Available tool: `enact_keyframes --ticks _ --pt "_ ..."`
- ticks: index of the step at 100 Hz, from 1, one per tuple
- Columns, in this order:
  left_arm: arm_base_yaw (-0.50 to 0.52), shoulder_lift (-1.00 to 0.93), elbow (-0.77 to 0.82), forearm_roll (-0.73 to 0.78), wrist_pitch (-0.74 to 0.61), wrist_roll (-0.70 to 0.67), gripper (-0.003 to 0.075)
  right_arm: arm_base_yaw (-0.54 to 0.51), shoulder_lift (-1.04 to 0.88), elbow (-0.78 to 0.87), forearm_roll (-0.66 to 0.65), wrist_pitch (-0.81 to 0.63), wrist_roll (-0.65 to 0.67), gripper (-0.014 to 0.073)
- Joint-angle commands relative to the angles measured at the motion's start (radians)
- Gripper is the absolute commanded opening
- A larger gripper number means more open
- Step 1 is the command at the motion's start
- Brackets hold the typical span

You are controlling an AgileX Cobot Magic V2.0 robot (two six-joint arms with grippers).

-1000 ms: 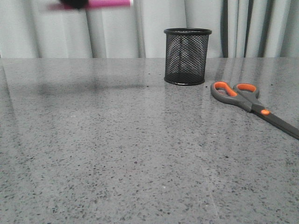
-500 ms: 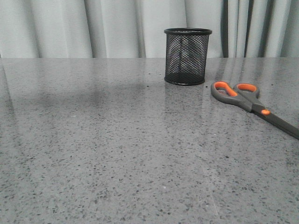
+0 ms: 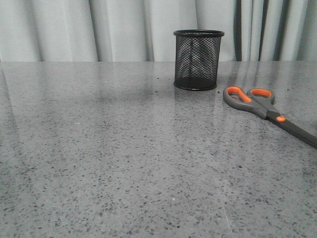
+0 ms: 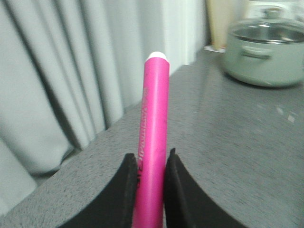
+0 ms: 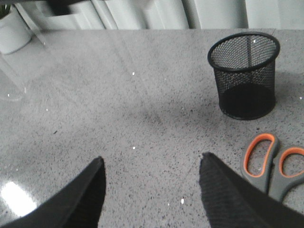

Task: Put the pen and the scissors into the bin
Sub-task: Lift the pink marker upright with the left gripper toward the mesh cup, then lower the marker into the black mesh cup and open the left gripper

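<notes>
Pen (image 4: 153, 137) gone from front view, clamped in left hand (image 4: 150, 190).

Speckled grey stone table (image 3: 124, 163), pale pleated curtains (image 3: 119, 29) behind, soft reflected light.

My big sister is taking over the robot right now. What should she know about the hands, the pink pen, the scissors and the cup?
Left gripper: shut on the pen, pink with a white tip, held up in the air and out of the front view.
Right gripper: open and holding nothing, above the table.
The bin stands upright at the far side of the table and looks empty.
The scissors lie flat on the table to the right of the bin, not touching it.
Done: the pen is picked up.
Left: put the pen into the bin, then pick up the scissors and put them in too.
</notes>
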Motion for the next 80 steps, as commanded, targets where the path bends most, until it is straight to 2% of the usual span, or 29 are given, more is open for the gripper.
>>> enact_keyframes --ticks 1,16,80 --pt "-0.013 0.028 -0.028 -0.244 -0.089 0.120 -0.0019 -0.006 -0.006 -0.034 -0.002 0.013 -0.016 0.0392" --pt "-0.013 0.119 -0.054 -0.441 -0.087 0.211 -0.0019 -0.006 -0.006 -0.034 -0.064 0.028 -0.016 0.0392" --pt "-0.015 0.240 -0.142 -0.441 -0.074 0.211 -0.0019 -0.006 -0.006 -0.034 -0.072 0.023 -0.018 0.0392"
